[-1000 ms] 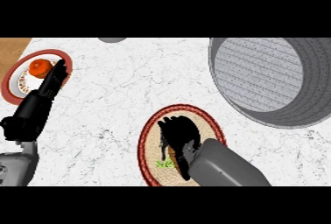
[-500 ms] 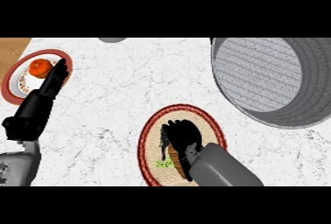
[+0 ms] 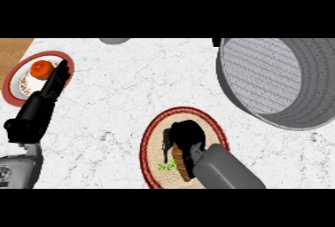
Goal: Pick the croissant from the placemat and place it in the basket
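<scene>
A round woven placemat (image 3: 152, 137) with a dark red rim lies at the lower middle of the counter. My right hand (image 3: 186, 133) rests on it, fingers curled down over the brown croissant (image 3: 179, 160), of which only a strip shows beside the wrist. A small patch of green grass is woven into the mat next to it. The large grey basket (image 3: 262, 75) stands at the upper right, apart from the mat. My left hand (image 3: 49, 95) stays at the left with straight fingers, holding nothing.
A red-rimmed plate (image 3: 16, 84) with an orange fruit (image 3: 42, 68) sits at the far left, partly under my left fingertips. A grey round object (image 3: 115, 41) peeks in at the top edge. White marble counter lies between mat and basket.
My right hand's fingers have curled in tighter on the mat, and the croissant's brown edge now shows by the wrist. The left hand has not moved.
</scene>
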Robot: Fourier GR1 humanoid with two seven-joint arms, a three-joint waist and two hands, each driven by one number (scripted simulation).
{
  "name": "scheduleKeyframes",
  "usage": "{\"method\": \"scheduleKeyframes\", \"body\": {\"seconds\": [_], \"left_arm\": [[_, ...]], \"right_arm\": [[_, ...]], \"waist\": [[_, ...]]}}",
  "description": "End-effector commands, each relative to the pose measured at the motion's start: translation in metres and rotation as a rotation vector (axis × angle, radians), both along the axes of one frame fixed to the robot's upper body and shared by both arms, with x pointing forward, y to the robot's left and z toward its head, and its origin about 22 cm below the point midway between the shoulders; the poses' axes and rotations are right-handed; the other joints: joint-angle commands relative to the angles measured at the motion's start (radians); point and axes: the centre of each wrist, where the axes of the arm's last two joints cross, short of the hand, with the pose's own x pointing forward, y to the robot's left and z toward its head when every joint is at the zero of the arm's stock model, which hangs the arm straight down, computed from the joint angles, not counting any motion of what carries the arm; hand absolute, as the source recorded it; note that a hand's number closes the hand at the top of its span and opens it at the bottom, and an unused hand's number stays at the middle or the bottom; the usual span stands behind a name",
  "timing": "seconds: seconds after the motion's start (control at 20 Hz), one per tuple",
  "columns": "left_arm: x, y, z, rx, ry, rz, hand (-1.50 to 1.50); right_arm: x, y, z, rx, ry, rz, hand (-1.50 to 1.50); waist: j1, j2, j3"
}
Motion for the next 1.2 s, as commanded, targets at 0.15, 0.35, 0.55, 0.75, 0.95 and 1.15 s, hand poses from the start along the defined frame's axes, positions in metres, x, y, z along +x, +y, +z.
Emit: {"method": "scheduleKeyframes", "body": {"seconds": [0.15,0.35,0.55,0.75,0.95,1.15], "left_arm": [[0.012,0.015,-0.015,-0.004,0.005,-0.007,0.00],[0.005,-0.003,-0.029,0.002,-0.007,-0.007,0.00],[0.001,0.004,-0.016,0.001,0.003,-0.004,0.00],[0.003,0.007,-0.009,-0.005,-0.017,0.005,0.00],[0.003,0.006,-0.009,-0.008,-0.021,0.012,0.00],[0.001,0.007,-0.010,-0.024,-0.024,0.015,0.00]], "right_arm": [[-0.012,0.016,-0.010,-0.014,-0.012,0.084,1.50],[0.001,0.008,-0.021,0.010,-0.114,0.109,1.50],[0.093,-0.157,0.096,-0.058,-0.437,0.120,1.50],[0.096,-0.199,0.143,-0.087,-0.636,0.156,1.50],[0.089,-0.225,0.186,0.022,-0.816,0.220,1.50],[0.085,-0.255,0.230,0.314,-0.994,0.230,1.50]], "waist": [[-0.001,0.012,0.001],[0.000,0.011,0.001],[-0.001,0.021,0.007],[-0.013,0.030,0.014],[-0.020,0.042,0.020],[-0.008,0.046,0.022]]}}
